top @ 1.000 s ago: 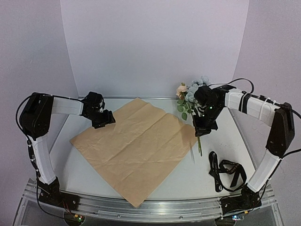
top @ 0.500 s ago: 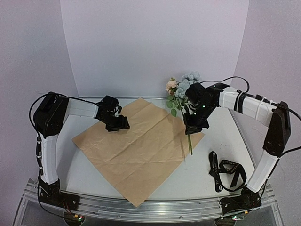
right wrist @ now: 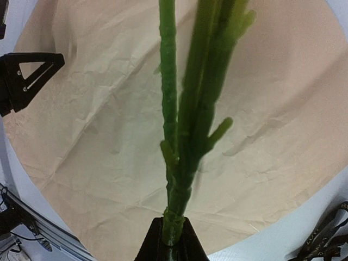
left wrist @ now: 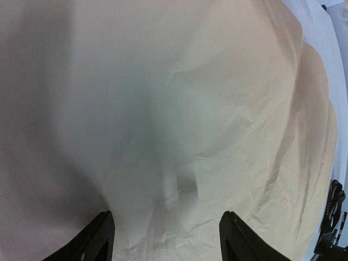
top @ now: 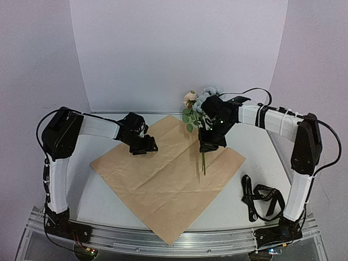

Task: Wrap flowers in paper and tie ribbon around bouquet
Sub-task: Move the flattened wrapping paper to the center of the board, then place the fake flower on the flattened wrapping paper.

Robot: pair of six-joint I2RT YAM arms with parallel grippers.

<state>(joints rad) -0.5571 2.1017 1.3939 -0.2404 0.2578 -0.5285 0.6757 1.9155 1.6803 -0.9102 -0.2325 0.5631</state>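
While I stand behind the arms and read the table [top: 98,198] as a clock face with the arm bases at six, the paper [top: 157,185] fills the middle. It lies flat, tan kraft face up and lightly creased. It is turned like a diamond, with its corners toward twelve, three, six and nine.

The right gripper [top: 208,144] reaches in from three o'clock and hangs over the sheet's upper right part, at about one o'clock. Its fingers are pinched tight on the thin green stems of the flowers [top: 197,103]. The peach-pink and pale blue blooms, with their leaves, stand above the gripper toward twelve, against the back wall. The stem ends hang below it toward six, over the paper. I cannot tell whether the stem tips touch the sheet. In the right wrist view the stems run straight out from between the closed fingertips, with tan paper behind them.

The left gripper [top: 144,147] comes in from nine o'clock and sits low over the paper's upper left edge, at about ten o'clock. Its fingers are spread well apart with nothing between them. The left wrist view shows only wrinkled paper beneath the two black fingertips. Whether they press on the sheet I cannot tell.

The ribbon [top: 262,198], black and loosely looped, lies on the bare table at about four o'clock. It is clear of the paper's right corner and near the right arm's base.
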